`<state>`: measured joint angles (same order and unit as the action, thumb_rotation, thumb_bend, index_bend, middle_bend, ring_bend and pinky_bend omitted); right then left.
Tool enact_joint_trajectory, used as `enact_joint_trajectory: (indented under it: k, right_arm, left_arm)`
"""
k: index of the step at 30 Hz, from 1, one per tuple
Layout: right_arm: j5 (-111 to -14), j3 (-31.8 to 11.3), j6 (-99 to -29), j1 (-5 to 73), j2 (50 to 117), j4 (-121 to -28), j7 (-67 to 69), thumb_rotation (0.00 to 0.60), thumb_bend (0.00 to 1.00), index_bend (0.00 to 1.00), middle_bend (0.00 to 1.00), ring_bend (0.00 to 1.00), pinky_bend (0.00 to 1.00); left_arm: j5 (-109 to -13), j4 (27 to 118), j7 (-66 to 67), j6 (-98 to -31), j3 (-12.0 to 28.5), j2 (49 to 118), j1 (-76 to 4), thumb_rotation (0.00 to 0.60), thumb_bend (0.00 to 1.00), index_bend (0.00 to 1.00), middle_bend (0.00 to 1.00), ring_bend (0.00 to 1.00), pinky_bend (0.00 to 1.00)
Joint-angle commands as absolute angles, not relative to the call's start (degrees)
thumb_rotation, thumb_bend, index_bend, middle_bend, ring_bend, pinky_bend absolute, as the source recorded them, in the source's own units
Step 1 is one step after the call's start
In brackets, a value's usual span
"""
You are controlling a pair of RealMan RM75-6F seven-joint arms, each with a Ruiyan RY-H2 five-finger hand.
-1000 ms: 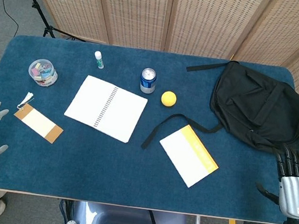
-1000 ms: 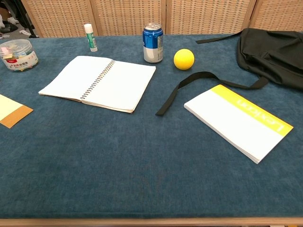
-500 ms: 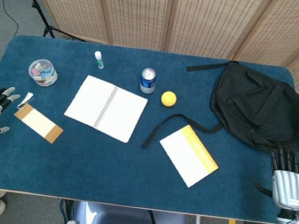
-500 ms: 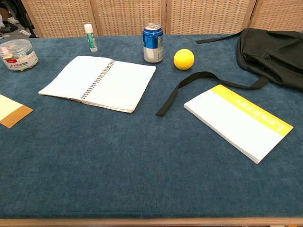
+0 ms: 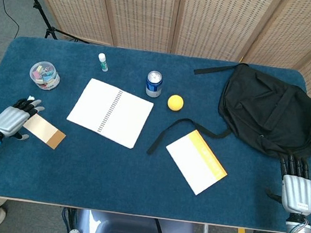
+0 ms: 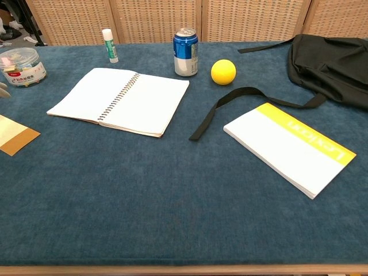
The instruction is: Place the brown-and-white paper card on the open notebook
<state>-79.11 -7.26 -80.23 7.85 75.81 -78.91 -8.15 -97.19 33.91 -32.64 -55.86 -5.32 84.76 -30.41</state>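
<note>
Blue felt covers the tabletop (image 5: 109, 173) where our brown-and-white paper card (image 5: 43, 130) lies flat near the left edge, well apart from the open notebook (image 5: 110, 112). Our left hand (image 5: 13, 121) sits over the card's tasselled end, fingers extended side by side above it; whether they touch it we cannot tell. Our right hand (image 5: 297, 189) hovers at the right edge, fingers straight and holding nothing, just beside the black backpack (image 5: 272, 114).
</note>
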Motion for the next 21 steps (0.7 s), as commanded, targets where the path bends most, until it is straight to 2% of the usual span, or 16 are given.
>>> enact_joint_trajectory:
  k: [1, 13, 21]
  right_arm:
    - [-78.99, -7.32, -80.27, 7.96, 76.01, -78.48, -7.86, 0.6, 0.0, 0.08, 0.0, 0.0, 0.0]
    - [-78.33, -7.44, -80.15, 7.93, 75.67, -78.74, -7.6, 0.6, 0.0, 0.08, 0.0, 0.0, 0.0]
    - [-78.36, -7.35, -80.14, 7.98, 75.61, -78.75, -7.42, 0.6, 0.0, 0.08, 0.0, 0.0, 0.0]
  left_arm:
    - [-97.5, 34.0, -31.64, -56.2, -5.94, 84.92, -30.77, 0.6, 0.2, 0.14, 0.0, 0.0, 0.0]
    - [-96.38, 35.67, -29.87, -53.84, -7.15, 85.11, -31.81, 0.6, 0.25, 0.19, 0.0, 0.0, 0.0]
    - [-95.73, 37.04, -28.74, -53.32, -7.44, 85.09, -32.37, 0.6, 0.25, 0.28, 0.0, 0.0, 0.0]
